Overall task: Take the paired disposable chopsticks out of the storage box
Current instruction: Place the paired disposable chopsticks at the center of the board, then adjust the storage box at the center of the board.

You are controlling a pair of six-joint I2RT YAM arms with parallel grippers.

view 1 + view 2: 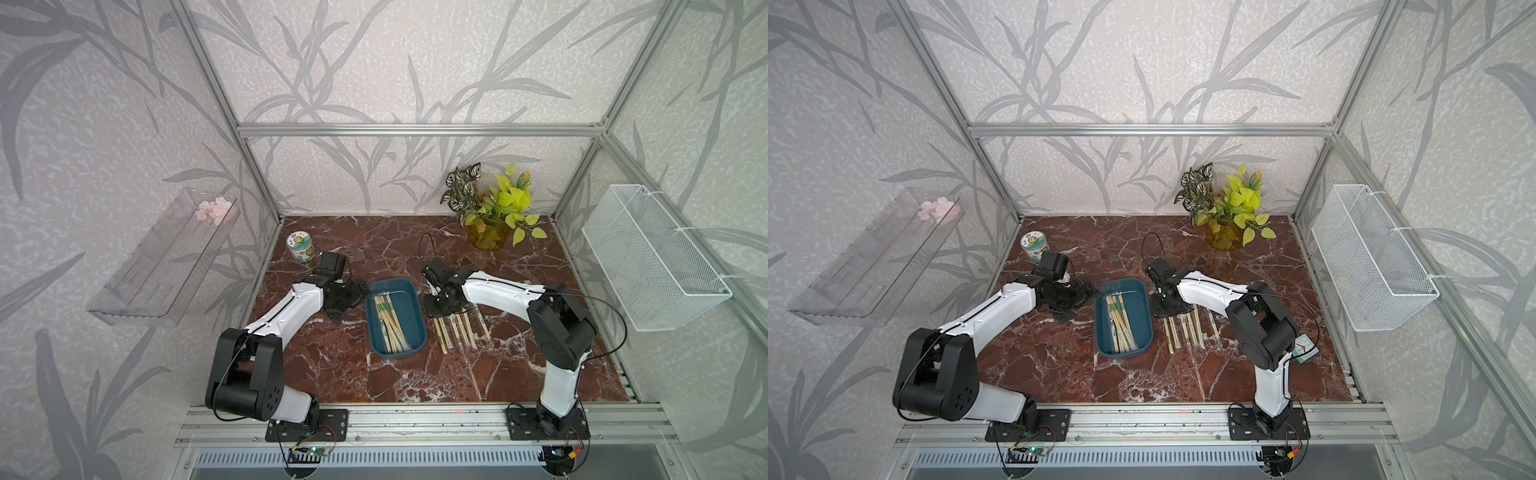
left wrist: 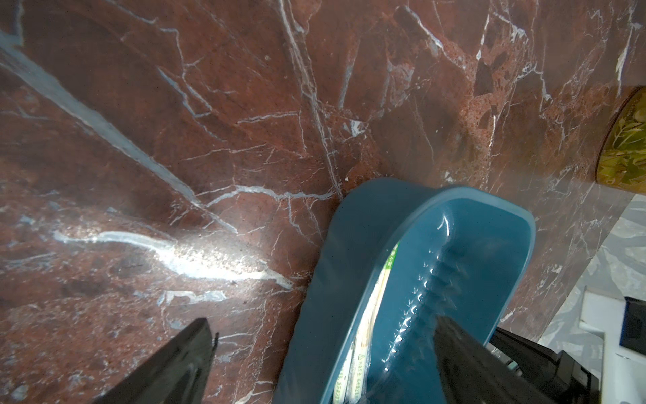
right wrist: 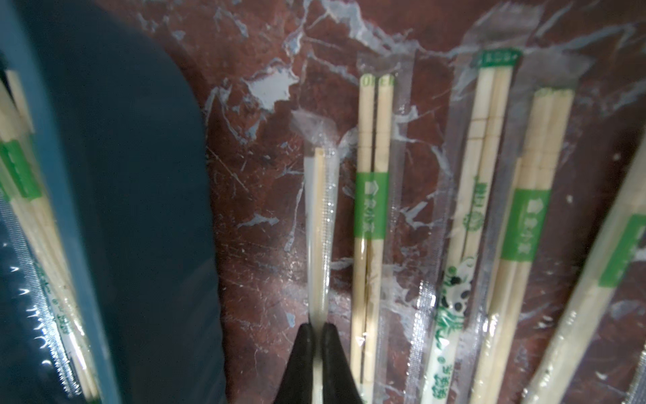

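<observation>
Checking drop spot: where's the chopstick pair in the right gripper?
In the right wrist view, the right gripper is shut on the chopstick pair, between the storage box and the row of pairs on the table.

Both top views look down from high at the front, facing the back wall [image 1: 415, 174], far enough to hold the whole bench [image 1: 374, 374]. My left wrist camera looks closely down on the storage box [image 2: 349, 280]; my right wrist camera, on the paired disposable chopsticks [image 3: 370, 210] beside it. Both wrist views share that box.
</observation>
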